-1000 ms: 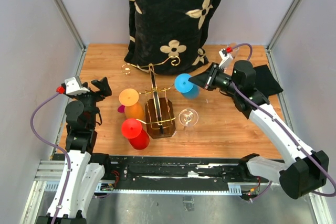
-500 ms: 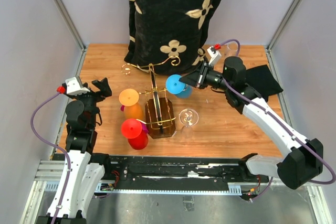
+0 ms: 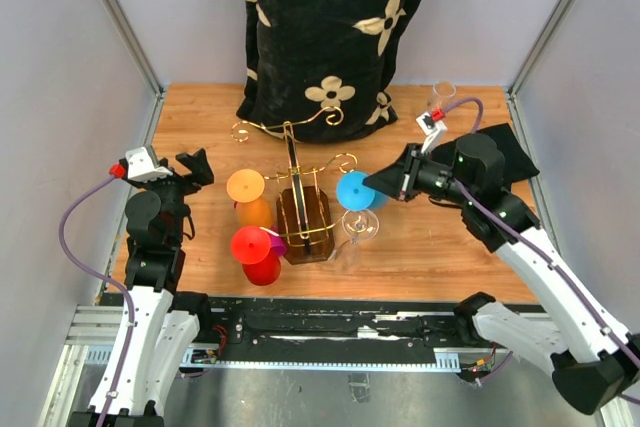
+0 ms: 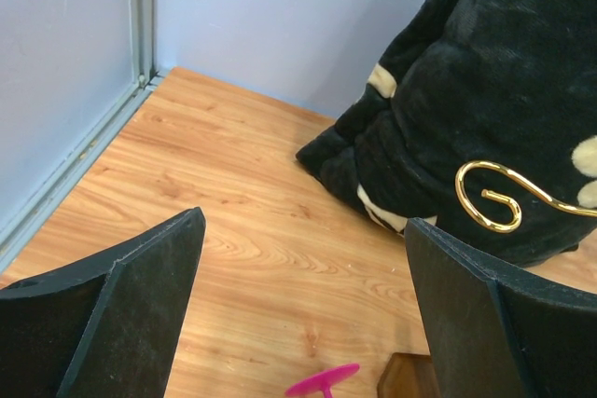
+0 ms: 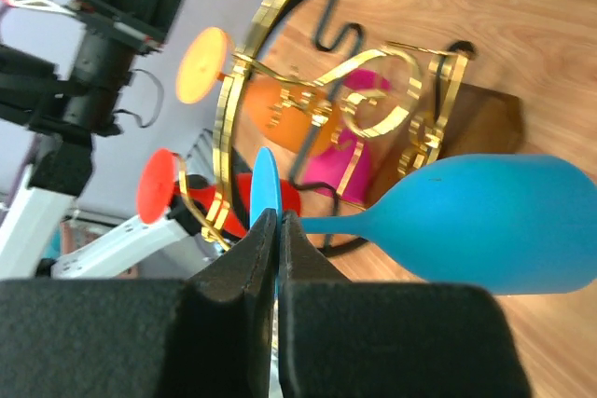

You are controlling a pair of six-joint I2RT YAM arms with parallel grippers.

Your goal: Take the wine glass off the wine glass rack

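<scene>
The gold wire wine glass rack (image 3: 300, 169) stands on its dark brown base (image 3: 303, 225) at mid-table. An orange glass (image 3: 247, 190) and a red glass (image 3: 255, 247) hang on its left side, with a pink glass (image 3: 231, 207) mostly hidden behind them. A clear glass (image 3: 358, 224) is at its right front. My right gripper (image 3: 385, 185) is shut on the foot of a blue wine glass (image 3: 354, 190), held sideways just right of the rack. In the right wrist view the fingers (image 5: 266, 244) pinch the blue foot disc (image 5: 263, 188); the bowl (image 5: 494, 221) lies in front of the rack (image 5: 373, 109). My left gripper (image 3: 190, 167) is open and empty, left of the rack.
A black cushion with cream flowers (image 3: 320, 27) stands behind the rack. A black cloth (image 3: 505, 152) and a small clear glass (image 3: 441, 97) are at the back right. Walls close in both sides. The left wrist view shows a gold scroll (image 4: 494, 198) and a pink foot (image 4: 322, 381).
My right gripper carried the blue glass left toward the rack's back, then right and forward to the rack's right side above the clear glass. The left arm has not moved.
</scene>
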